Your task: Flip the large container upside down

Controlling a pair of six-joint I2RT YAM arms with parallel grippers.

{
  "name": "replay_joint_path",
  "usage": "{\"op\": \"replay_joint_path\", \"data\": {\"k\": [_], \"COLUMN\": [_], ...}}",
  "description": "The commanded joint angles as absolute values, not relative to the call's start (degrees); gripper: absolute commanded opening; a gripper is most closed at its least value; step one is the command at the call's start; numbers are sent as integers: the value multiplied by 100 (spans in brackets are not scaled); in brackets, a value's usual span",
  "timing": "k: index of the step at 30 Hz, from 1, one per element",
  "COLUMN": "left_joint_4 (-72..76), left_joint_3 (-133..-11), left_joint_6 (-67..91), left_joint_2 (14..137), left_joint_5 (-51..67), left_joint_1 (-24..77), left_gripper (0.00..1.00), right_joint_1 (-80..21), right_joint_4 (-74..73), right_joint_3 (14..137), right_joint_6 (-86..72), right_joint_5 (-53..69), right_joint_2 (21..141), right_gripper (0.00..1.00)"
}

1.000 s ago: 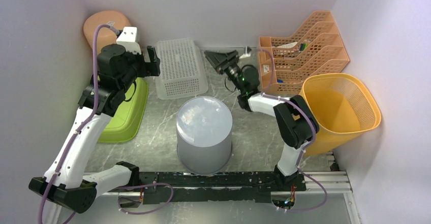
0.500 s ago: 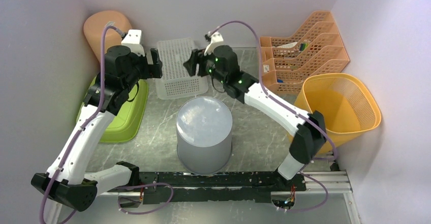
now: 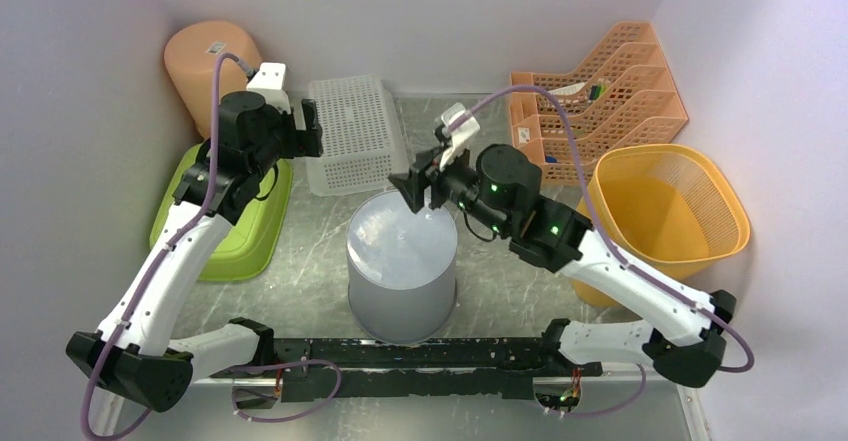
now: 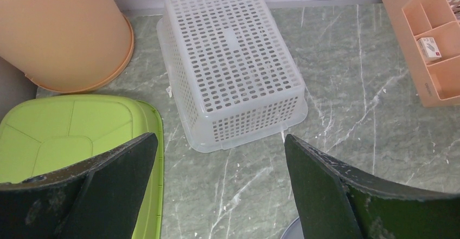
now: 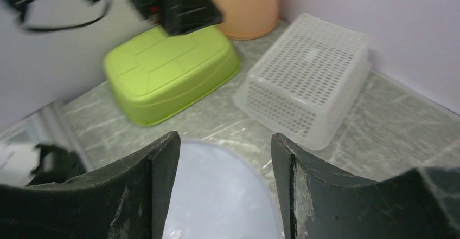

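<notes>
Reaching far forward with the left arm (image 3: 170, 251), bent at the elbow, left gripper (image 3: 308, 126) spread wide and empty. Leaning in high from the right with the right arm (image 3: 620, 271), right gripper (image 3: 415, 189) aimed left, jaws partly apart, holding nothing.

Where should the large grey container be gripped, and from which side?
Probably the grey container by its side wall, pressed between left gripper and right gripper from opposite sides: its closed flat end faces up, leaving no rim to pinch, and the body looks too wide for one.
</notes>
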State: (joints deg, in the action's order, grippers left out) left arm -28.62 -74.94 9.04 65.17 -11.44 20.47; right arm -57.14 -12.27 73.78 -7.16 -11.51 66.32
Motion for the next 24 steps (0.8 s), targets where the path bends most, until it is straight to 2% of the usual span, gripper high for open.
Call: {"op": "replay_joint_path", "data": {"k": [1, 3, 11, 15, 20, 24], "left_joint_4": [-2582, -2555, -2482, -2479, -2449, -2494], "left_joint_3": [-7453, -7453, -7325, -7287, -7247, -7221], "left_joint_6": [949, 958, 1010, 1000, 1011, 994], "left_joint_2": [6588, 6628, 6736, 6808, 6805, 6749], "left_joint_5": [-1221, -1238, -1272, -1317, -1308, -1331], "left_joint_1": [2101, 2101, 2108, 2109, 2109, 2109], "left_gripper": [100, 100, 100, 99, 100, 100], "right_joint_1": [-6061, -6272, -7759, -8523, -8824, -8886], "right_joint_4": [-1713, -1768, -1895, -1948, -2131, -1977], "right_joint_3": [7102, 6993, 6761, 6859, 6968, 6891], "right_joint_6": [-370, -352, -86, 77, 94, -160], "right_joint_5": [-55, 357, 639, 446, 92, -1107], "right_joint_2": [6213, 6080, 6303, 6702, 7215, 7448], "right_gripper": [62, 61, 60, 60, 60, 61]}}
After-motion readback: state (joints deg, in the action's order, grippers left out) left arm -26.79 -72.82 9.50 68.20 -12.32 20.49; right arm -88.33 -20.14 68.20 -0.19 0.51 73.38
